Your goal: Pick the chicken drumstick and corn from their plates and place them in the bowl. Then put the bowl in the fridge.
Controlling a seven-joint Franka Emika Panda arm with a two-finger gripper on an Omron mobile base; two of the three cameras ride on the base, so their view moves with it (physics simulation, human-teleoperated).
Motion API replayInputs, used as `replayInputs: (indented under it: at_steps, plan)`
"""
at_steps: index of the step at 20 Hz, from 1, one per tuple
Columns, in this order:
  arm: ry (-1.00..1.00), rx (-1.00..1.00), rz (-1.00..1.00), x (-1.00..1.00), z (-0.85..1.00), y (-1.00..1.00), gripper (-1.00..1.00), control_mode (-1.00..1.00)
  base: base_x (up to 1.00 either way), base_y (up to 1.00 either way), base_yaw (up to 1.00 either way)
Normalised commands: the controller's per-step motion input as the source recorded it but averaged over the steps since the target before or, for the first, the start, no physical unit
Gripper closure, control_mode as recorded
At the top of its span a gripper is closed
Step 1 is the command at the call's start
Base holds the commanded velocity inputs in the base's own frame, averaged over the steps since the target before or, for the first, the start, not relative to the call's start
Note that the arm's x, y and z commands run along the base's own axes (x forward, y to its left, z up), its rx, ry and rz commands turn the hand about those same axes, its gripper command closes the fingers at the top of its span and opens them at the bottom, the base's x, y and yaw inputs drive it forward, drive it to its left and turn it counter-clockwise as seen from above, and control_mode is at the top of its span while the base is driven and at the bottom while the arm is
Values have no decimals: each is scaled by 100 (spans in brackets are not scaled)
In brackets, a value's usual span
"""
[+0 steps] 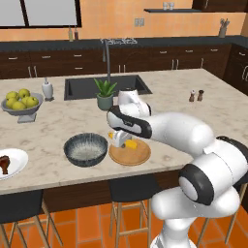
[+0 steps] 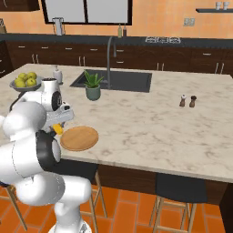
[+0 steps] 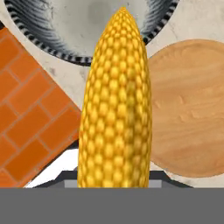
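The end effector (image 1: pixel 119 140) grips the corn (image 1: pixel 130 144) between its fingers and holds it clear of the wooden plate (image 1: pixel 131 154), which lies below and to one side of it on the worktop (image 1: pixel 193 126). In the hand view the corn (image 3: pixel 116 105) runs lengthwise straight out from the end effector, its tapered tip reaching over the rim of the bowl (image 3: pixel 48 43); the wooden plate (image 3: pixel 192 109) lies to one side of the cob, bare. In the right base view the yellow end of the corn (image 2: pixel 58 129) shows just under the end effector (image 2: pixel 57 124), beside the left edge of the wooden plate (image 2: pixel 79 138).

The bowl (image 1: pixel 85 149) stands on the worktop just to the left of the end effector, close beside the wooden plate. Farther left, well apart from the end effector, the drumstick (image 1: pixel 4 163) lies on the white plate (image 1: pixel 14 162) at the worktop's near edge.

Behind the end effector stands a potted plant (image 1: pixel 105 94), with the sink (image 1: pixel 87 87) beyond it. A fruit bowl (image 1: pixel 21 104) sits far to the left rear, and two shakers (image 1: pixel 195 96) stand to the right rear.
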Motion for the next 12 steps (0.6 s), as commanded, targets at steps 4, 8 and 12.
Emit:
replayInputs:
  at_steps: [4, 8, 12]
  plan:
    - [11, 15, 8, 36, 35, 92, 100, -100, 0, 0, 0]
    - [8, 4, 2, 71, 0, 100, 100, -100, 0, 0, 0]
    - [9, 0, 1, 80, 0, 92, 100, -100, 0, 0, 0]
